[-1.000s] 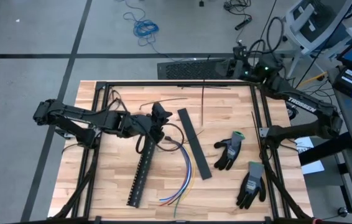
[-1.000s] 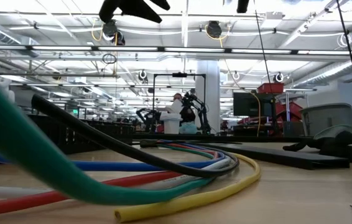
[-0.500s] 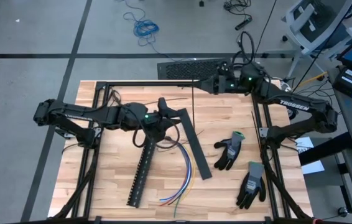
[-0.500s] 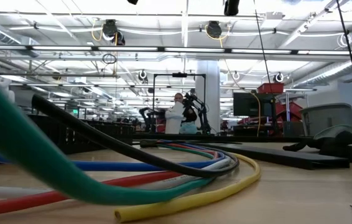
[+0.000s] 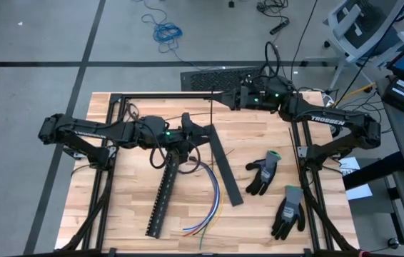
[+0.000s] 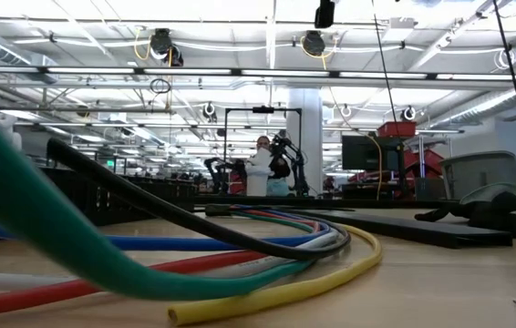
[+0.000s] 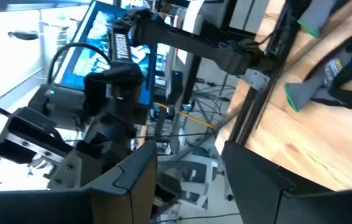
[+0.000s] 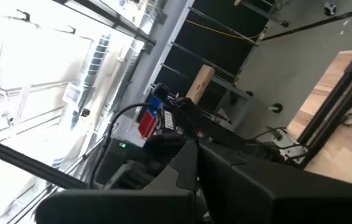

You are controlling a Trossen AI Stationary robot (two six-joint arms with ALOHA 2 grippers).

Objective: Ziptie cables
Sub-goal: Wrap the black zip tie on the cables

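Note:
The cables (image 5: 215, 189) lie slack on the table in a curved bundle of blue, purple, red, orange and yellow-green wires. The low view shows them close up (image 6: 240, 246). My left gripper (image 5: 195, 128) hovers open above the far end of the black slotted strip (image 5: 163, 196), left of the cables. Its wrist view shows the thin dark strand crossing between its fingers (image 7: 191, 186). My right gripper (image 5: 220, 96) reaches in over the table's far edge, its fingers close together (image 8: 198, 180). A thin dark strand (image 5: 211, 111) runs from it toward the near side. My right gripper is shut on the thin dark strand at its far end (image 5: 212, 97), reaching level from the table's right. The strand runs from the fingertips toward the near side. The wrist view does not show the place of contact plainly.
A flat black strip (image 5: 223, 164) lies slanted right of the cables. Two grey-and-black gloves (image 5: 263, 171) (image 5: 288, 210) rest on the table's right half. A black metal frame (image 5: 152, 95) borders the table. Loose dark strands lie near the far left corner (image 5: 130, 114).
My right gripper has swung from the far right corner toward the table's left along the far edge, and the thin dark strand has moved with it. My left gripper has risen out of the low view and shifted slightly right. The cables have stayed where they were.

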